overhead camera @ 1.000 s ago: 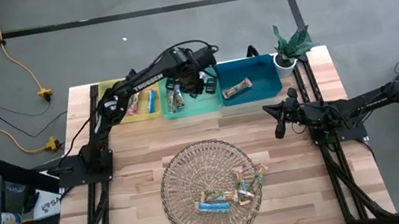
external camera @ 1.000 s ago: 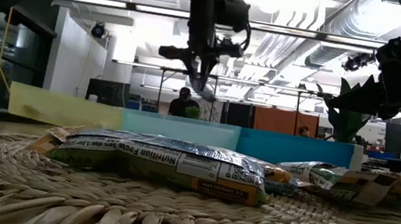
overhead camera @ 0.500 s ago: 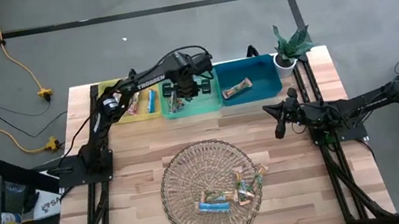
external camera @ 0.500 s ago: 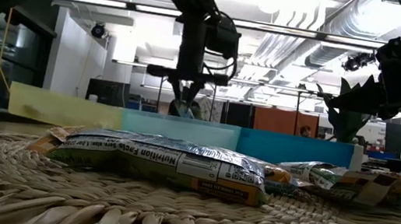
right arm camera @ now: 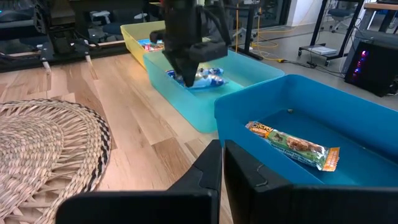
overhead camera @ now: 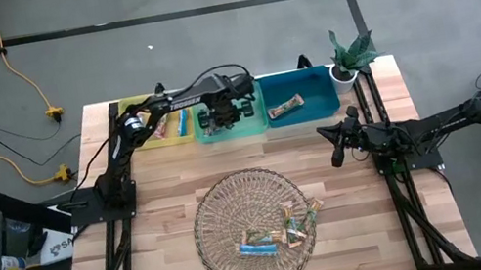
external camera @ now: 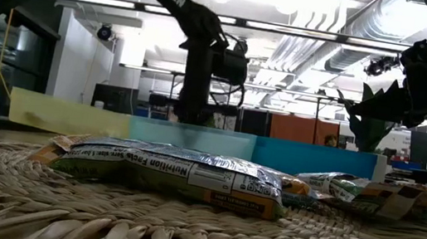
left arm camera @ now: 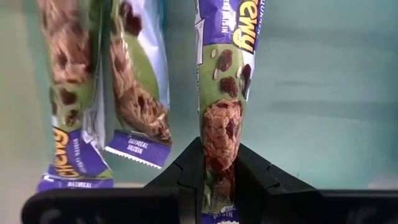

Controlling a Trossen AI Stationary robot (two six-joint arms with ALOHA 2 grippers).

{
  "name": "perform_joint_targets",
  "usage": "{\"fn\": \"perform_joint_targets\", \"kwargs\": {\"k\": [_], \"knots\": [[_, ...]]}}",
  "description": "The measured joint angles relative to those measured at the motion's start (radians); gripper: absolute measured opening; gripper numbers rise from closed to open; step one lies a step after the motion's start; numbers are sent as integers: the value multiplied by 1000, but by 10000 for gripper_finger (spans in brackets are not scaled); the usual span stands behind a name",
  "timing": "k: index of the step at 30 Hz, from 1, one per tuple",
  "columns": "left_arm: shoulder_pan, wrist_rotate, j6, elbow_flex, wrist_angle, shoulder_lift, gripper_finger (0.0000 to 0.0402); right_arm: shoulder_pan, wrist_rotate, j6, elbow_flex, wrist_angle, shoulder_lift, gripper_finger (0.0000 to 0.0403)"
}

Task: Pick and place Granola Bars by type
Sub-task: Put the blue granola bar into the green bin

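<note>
Wooden table (overhead camera: 167, 227) carried three bins and a wicker plate (overhead camera: 221, 220). Left gripper (left arm camera: 219, 180) sat low in the green bin (overhead camera: 257, 124), pinching a green-wrapped granola bar (left arm camera: 222, 112) beside two others. Right gripper (right arm camera: 222, 163) waited pressed together near the blue bin (right arm camera: 348, 115). More bars lay on the plate.

The tabletop (overhead camera: 162, 198) is pale wood planking. Along its far edge three bins stand side by side, touching: a yellow bin (overhead camera: 137, 138) on the left, a green bin (overhead camera: 254, 128) in the middle, a blue bin (overhead camera: 329, 104) on the right. Just beside the blue bin, at the far right corner, stands a small potted plant (overhead camera: 350, 54). A round wicker plate (overhead camera: 224, 212) lies nearer the front edge, about midway across. The two arm bases sit at the left and right edges.
</note>
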Motion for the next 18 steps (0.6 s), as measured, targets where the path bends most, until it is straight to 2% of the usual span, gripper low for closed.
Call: {"fn": "perform_joint_targets", "kwargs": {"k": [5,14,18], "knots": [[0,36,31,-39,98,0,74,0,0,0,0,0,0,0],[6,70,68,-38,165,0,190,0,0,0,0,0,0,0],[6,77,102,-38,160,0,221,0,0,0,0,0,0,0]]}}
